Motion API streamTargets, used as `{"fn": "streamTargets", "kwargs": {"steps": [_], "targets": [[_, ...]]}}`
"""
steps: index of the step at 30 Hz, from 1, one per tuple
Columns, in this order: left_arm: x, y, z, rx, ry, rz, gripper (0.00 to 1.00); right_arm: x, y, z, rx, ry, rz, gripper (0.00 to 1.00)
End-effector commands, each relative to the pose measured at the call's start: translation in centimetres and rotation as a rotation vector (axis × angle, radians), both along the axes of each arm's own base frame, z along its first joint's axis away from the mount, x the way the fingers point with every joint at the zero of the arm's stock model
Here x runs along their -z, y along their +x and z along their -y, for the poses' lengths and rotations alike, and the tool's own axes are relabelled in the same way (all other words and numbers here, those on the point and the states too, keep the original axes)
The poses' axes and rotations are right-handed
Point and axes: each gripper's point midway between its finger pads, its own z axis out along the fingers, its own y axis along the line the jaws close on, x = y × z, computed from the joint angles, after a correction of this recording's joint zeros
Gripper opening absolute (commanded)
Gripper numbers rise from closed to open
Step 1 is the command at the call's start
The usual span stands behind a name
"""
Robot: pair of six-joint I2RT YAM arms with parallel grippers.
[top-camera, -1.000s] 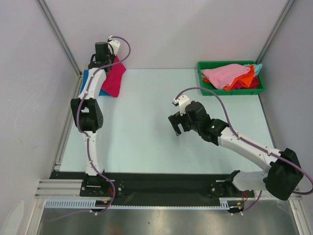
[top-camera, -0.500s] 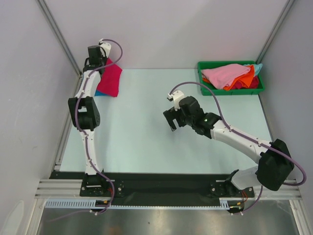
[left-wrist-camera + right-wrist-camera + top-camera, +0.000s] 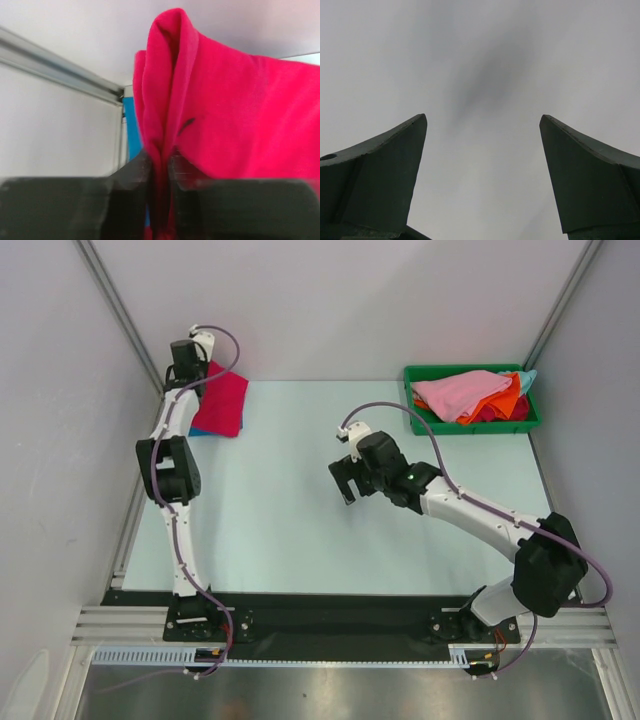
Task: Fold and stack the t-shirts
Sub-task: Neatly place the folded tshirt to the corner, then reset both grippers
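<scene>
One fold of the crimson t-shirt (image 3: 230,115) is being released by my left pincer (image 3: 159,167), over the blue t-shirt (image 3: 131,127) at the desk (image 3: 280,520) corner. My right pincer (image 3: 482,170) gapes empty. Stacking, I judge: lay it square, then release.

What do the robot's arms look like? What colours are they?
The left arm and right arm are thin white tubes with chunky black joints. A purple cable runs along each. The right gripper has two dark, pointed fingers; the left gripper looks black too.
</scene>
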Motion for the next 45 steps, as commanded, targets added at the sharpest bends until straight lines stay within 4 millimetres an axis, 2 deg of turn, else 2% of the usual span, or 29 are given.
{"fn": "streamTargets", "kwargs": {"steps": [1, 4, 5, 8, 9, 10, 11, 12, 13, 14, 15, 16, 17, 18, 19, 22, 27, 28, 30, 31, 32, 33, 34, 36, 37, 39, 42, 44, 45], "targets": [[-1.6, 0.6, -2.7, -0.091, -0.013, 0.096, 0.34, -2.4, 1.1, -1.1, 0.025, 0.056, 0.022, 1.00], [-1.8, 0.3, -3.9, -0.164, -0.020, 0.113, 0.73, -2.5, 1.2, -1.1, 0.044, 0.065, 0.008, 1.00], [-3.0, 0.0, -4.7, -0.219, -0.007, 0.136, 0.79, -2.9, 1.1, -1.1, 0.047, 0.068, 0.008, 1.00], [-5.2, -0.7, -5.0, -0.285, -0.053, 0.186, 0.80, -4.2, 0.6, -0.8, 0.068, 0.094, 0.001, 1.00], [-7.3, -1.3, -4.9, -0.313, -0.087, 0.232, 0.81, -4.5, 0.4, -0.5, 0.076, 0.095, 0.001, 1.00], [-7.1, -1.9, -4.7, -0.329, -0.105, 0.227, 0.81, -4.9, 0.1, -0.1, 0.091, 0.109, -0.003, 1.00], [-7.4, -2.0, -3.7, -0.306, -0.134, 0.230, 0.81, -5.6, -0.5, 0.5, 0.099, 0.110, -0.001, 1.00], [-10.2, -2.9, -2.7, -0.293, -0.185, 0.279, 0.82, -5.7, -0.9, 1.1, 0.109, 0.108, -0.001, 1.00], [-8.1, -3.6, -0.7, -0.264, -0.203, 0.232, 0.85, -5.7, -1.6, 1.8, 0.128, 0.109, -0.018, 1.00], [-8.6, -4.4, 0.8, -0.236, -0.216, 0.232, 0.86, -5.9, -2.0, 2.3, 0.145, 0.116, -0.019, 1.00], [-11.6, -6.0, 2.4, -0.207, -0.243, 0.277, 0.88, -6.1, -2.9, 3.4, 0.166, 0.131, -0.019, 1.00], [-9.0, -7.8, 4.1, -0.177, -0.264, 0.215, 0.91, -5.4, -3.6, 4.0, 0.200, 0.142, -0.049, 1.00], [-8.8, -8.9, 7.8, -0.128, -0.318, 0.206, 0.93, -5.3, -4.2, 4.7, 0.227, 0.163, -0.062, 1.00], [-11.9, -11.3, 9.6, -0.082, -0.351, 0.249, 0.94, -4.3, -5.4, 5.8, 0.251, 0.178, -0.090, 1.00], [-8.2, -13.6, 11.2, -0.075, -0.384, 0.167, 0.99, -4.2, -6.1, 6.1, 0.256, 0.217, -0.105, 1.00], [-6.8, -20.3, 19.3, 0.065, -0.505, 0.083, 1.00, -3.3, -8.4, 6.6, 0.281, 0.408, -0.185, 1.00], [-4.3, -31.1, 26.8, 0.207, -0.820, -0.068, 1.00, -1.2, -11.0, 7.7, 0.392, 0.671, -0.309, 1.00], [-1.2, -34.7, 28.6, 0.262, -0.895, -0.174, 1.00, -1.6, -11.4, 8.2, 0.403, 0.725, -0.292, 1.00], [-3.9, -38.4, 30.0, 0.330, -1.093, -0.104, 1.00, 1.0, -12.3, 8.9, 0.476, 0.774, -0.350, 1.00], [-0.8, -41.4, 30.8, 0.362, -1.135, -0.180, 1.00, 1.0, -12.5, 9.0, 0.488, 0.821, -0.348, 1.00], [-3.1, -43.3, 30.9, 0.414, -1.232, -0.124, 1.00, 2.1, -13.2, 9.2, 0.494, 0.856, -0.359, 1.00], [-3.2, -44.6, 31.1, 0.448, -1.274, -0.123, 1.00, 2.1, -13.4, 9.2, 0.530, 0.926, -0.388, 1.00], [-1.2, -46.2, 30.9, 0.445, -1.301, -0.162, 1.00, 2.4, -13.6, 9.3, 0.549, 0.960, -0.401, 1.00], [-3.1, -49.1, 30.7, 0.530, -1.395, -0.143, 1.00, 3.2, -14.5, 9.2, 0.539, 1.041, -0.427, 1.00], [-2.4, -50.3, 30.6, 0.545, -1.418, -0.167, 1.00, 4.1, -15.0, 9.3, 0.592, 1.077, -0.485, 1.00], [-4.4, -52.7, 30.4, 0.633, -1.516, -0.139, 1.00, 4.9, -15.6, 9.3, 0.609, 1.135, -0.526, 1.00], [-4.8, -55.0, 30.5, 0.695, -1.669, -0.168, 1.00, 5.5, -16.2, 10.0, 0.637, 1.132, -0.532, 1.00], [-3.6, -56.2, 31.3, 0.711, -1.751, -0.284, 1.00, 6.6, -16.4, 10.5, 0.653, 1.070, -0.519, 1.00], [-5.3, -57.7, 31.7, 0.855, -1.777, -0.297, 1.00, 6.8, -16.5, 10.4, 0.638, 1.056, -0.518, 1.00]]}}
